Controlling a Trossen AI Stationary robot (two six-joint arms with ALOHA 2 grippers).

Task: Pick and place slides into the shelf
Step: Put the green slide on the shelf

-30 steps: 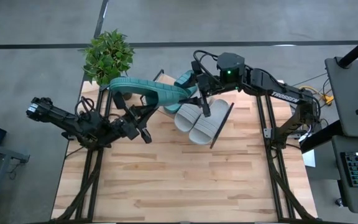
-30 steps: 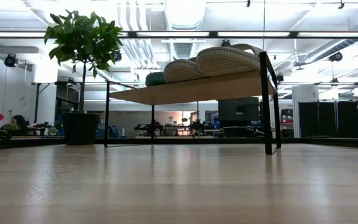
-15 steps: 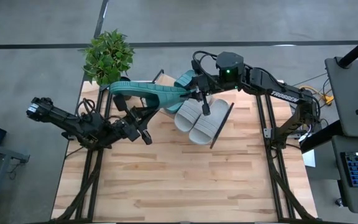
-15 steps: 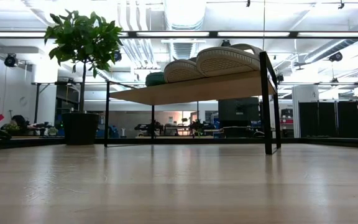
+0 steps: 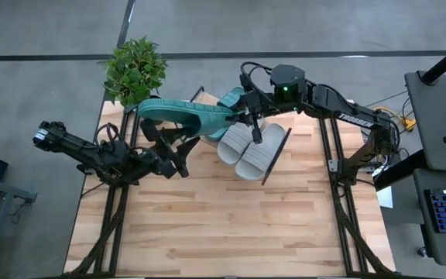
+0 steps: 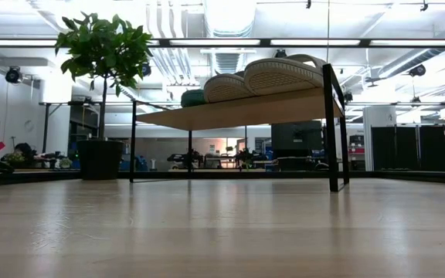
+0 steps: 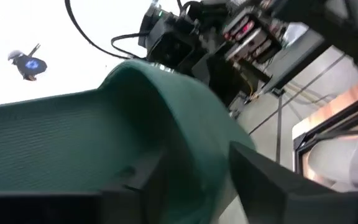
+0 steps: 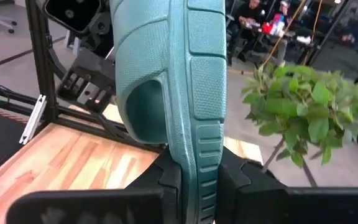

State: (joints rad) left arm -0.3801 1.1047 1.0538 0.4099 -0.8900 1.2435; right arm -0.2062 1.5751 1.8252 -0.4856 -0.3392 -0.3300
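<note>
A teal-green slide (image 5: 184,116) is held high above the table's far left part between both grippers. My right gripper (image 5: 242,122) is shut on its right end. My left gripper (image 5: 169,143) comes up from below at its left part, and the ribbed strap (image 7: 185,143) fills the gap between its fingers. The slanted shelf (image 6: 238,110) stands at the far middle on its black wire frame. Two light grey slides (image 5: 246,151) and a second teal-green slide (image 5: 229,99) lie on the shelf board. My left gripper has the slide's strap side (image 7: 166,155) between its two fingers (image 7: 260,174), coming slanting up from below. The slide itself hides how far back it reaches. My right gripper pinches the sole's edge at the slide's right end (image 8: 199,155) between its two fingers (image 8: 166,177), along the slide's length. The slide is on edge and clear of the table.
A potted plant (image 5: 134,70) stands at the table's far left corner, close to the held slide. The shelf's black frame (image 5: 276,155) stands just right of the grey slides. The near half of the wooden table (image 5: 231,225) is bare.
The teal-green slide has turned a little in the air between the two grippers, its left end shifting slightly toward the near edge. Both arms have stayed nearly where they were.
</note>
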